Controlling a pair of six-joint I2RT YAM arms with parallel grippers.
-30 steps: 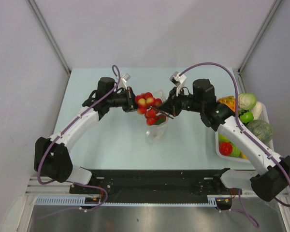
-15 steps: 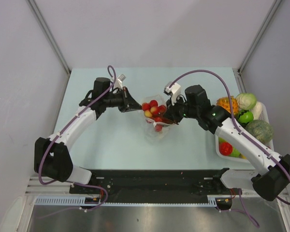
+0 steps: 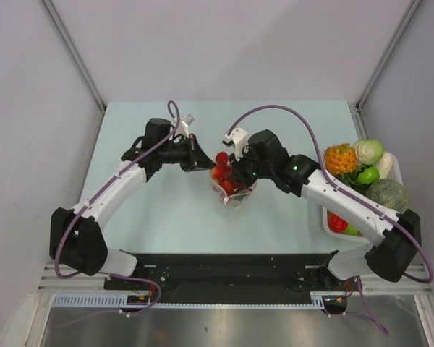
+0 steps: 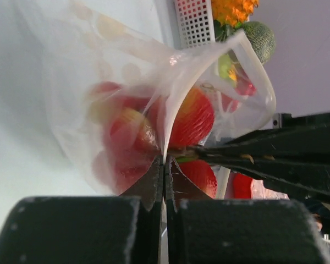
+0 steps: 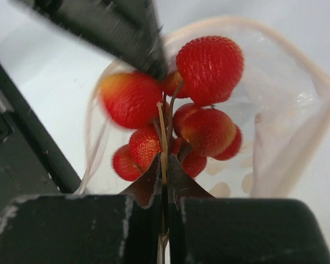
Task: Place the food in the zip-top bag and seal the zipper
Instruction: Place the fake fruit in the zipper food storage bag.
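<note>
A bunch of red berries (image 3: 224,176) hangs inside the open mouth of the clear zip-top bag (image 3: 233,195) at mid-table. My right gripper (image 5: 165,165) is shut on the bunch's thin stem, with the berries (image 5: 209,61) dangling below it over the bag (image 5: 297,126). From the left, my left gripper (image 4: 165,165) is shut on the edge of the bag (image 4: 82,66) and holds the mouth up. The zipper strip along the rim (image 5: 220,22) stands apart, unsealed. The berries (image 4: 191,118) show through the plastic.
A white tray (image 3: 326,217) at the right table edge holds more food: an orange ruffled piece (image 3: 339,156), a pale green cabbage (image 3: 369,150), a green ball (image 3: 369,175), a netted melon (image 3: 388,194) and a red piece (image 3: 338,222). Both arms meet over the bag.
My right arm has swung left and carried the berry bunch down into the bag's mouth. The left gripper stays pinched on the bag edge and has shifted slightly.
</note>
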